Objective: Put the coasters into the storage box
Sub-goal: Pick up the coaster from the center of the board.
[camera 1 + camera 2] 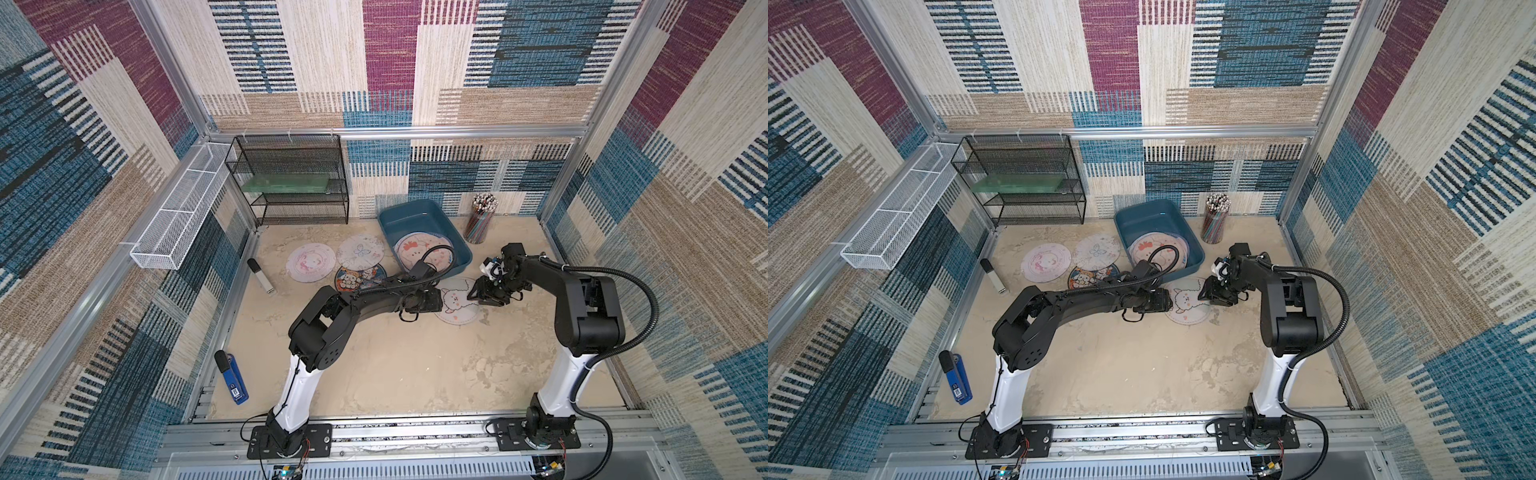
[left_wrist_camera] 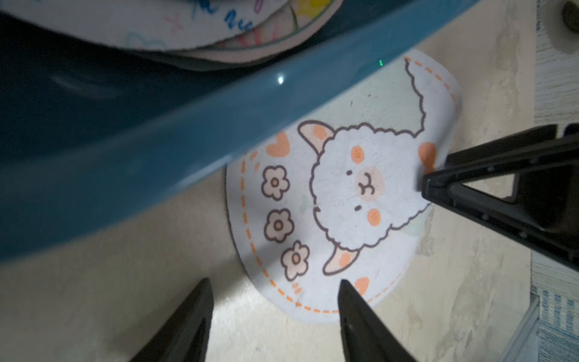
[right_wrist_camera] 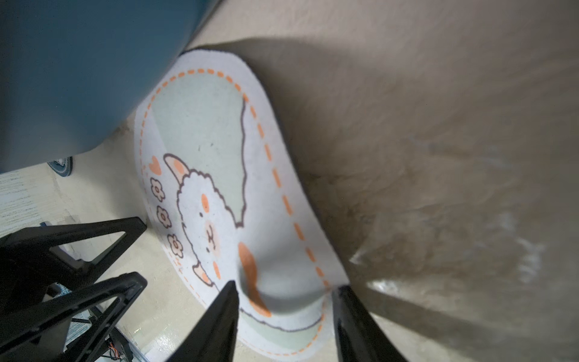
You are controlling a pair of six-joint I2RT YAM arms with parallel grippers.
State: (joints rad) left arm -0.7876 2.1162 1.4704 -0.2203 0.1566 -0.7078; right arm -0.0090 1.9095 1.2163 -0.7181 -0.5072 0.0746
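Left fingers [image 2: 354, 316] are open and empty, tips at the left edge of a round white sheep-print coaster [image 1: 457, 311]. The right fingers [image 3: 225, 316] straddle its right edge, which buckles up between them; whether they grip it cannot be told. It lies on the beige counter [image 1: 395, 365], just on the near side of the teal plastic storage box [image 1: 409, 218], which holds a stack of pastel coasters [image 1: 417, 249]. Left of the box three more lie close together: a pink coaster [image 1: 311, 259], a butterfly coaster [image 1: 359, 249], a dark blue coaster [image 1: 361, 279].
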